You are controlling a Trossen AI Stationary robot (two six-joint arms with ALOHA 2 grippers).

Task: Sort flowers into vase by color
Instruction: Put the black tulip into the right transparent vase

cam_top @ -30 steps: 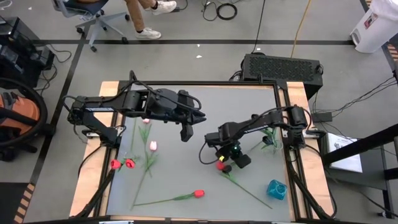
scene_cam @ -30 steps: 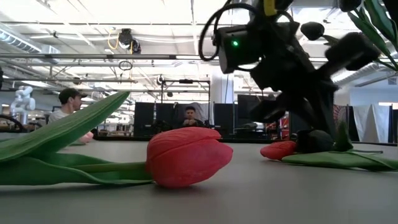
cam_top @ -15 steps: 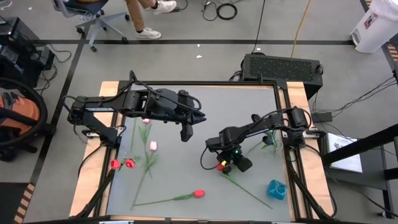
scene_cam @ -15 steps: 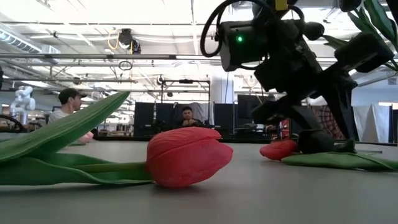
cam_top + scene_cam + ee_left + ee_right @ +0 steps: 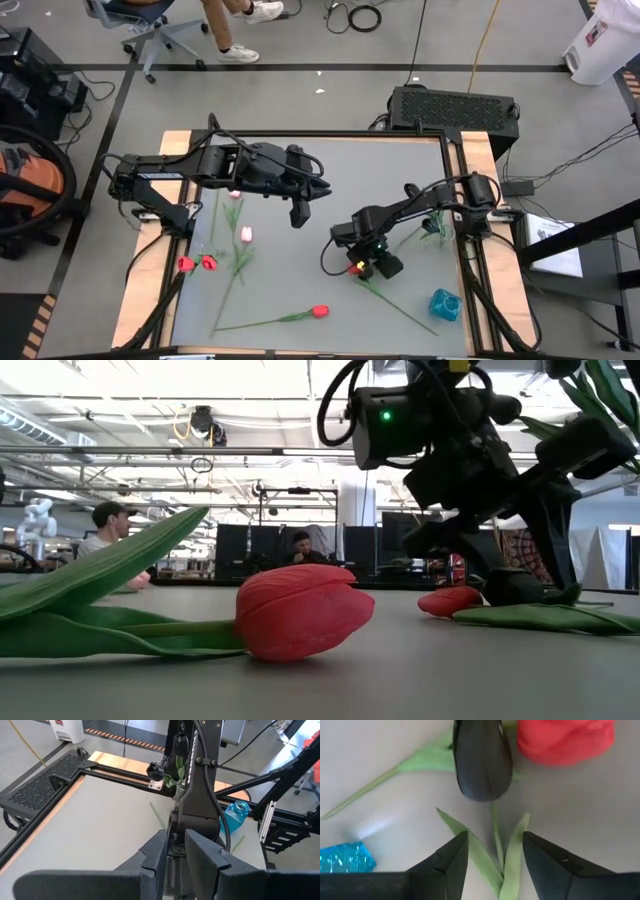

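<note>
From up top I see two red tulips lying heads together near the left edge of the table, with two pink tulips just beyond them, one tucked partly under my left arm. The left claw hangs over the middle of the table toward the back; its fingers stand only slightly apart in its own camera, and I see nothing between them. A long-stemmed red tulip lies along the front edge, and its head fills the centre of the low view. To the right of centre the right claw is down at the table over a red head and a black tulip that lie side by side, nearly touching. In the right wrist camera its fingers are spread, straddling the black tulip's green stem and leaves without pinching them. In the low view the claw's tips rest at the table beside that red head. A blue glass vase sits near the front right corner, and more green foliage shows beside the right arm's base.
</note>
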